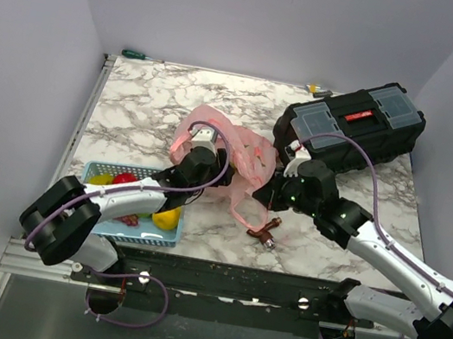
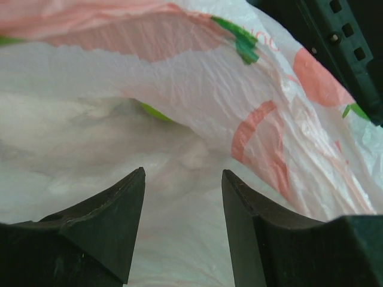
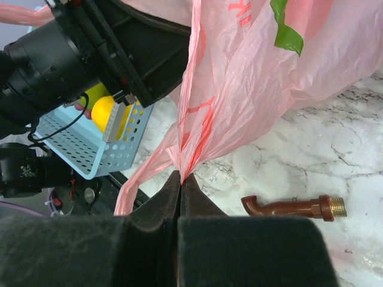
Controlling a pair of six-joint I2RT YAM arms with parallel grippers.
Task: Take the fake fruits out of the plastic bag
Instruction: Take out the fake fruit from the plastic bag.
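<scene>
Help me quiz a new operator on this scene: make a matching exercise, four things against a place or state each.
1. right gripper
2. left gripper
3. brown pipe fitting
4. black toolbox

A. lying loose on the table
B. fingers apart, facing the plastic bag
C. closed on a fold of the bag
D. standing at the far right

Pairs: 1-C, 2-B, 3-A, 4-D.

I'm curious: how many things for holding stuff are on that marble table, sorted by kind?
Translucent pink plastic carrier bag: 1
Light blue slotted plastic basket: 1
Black plastic toolbox: 1
Total: 3
</scene>
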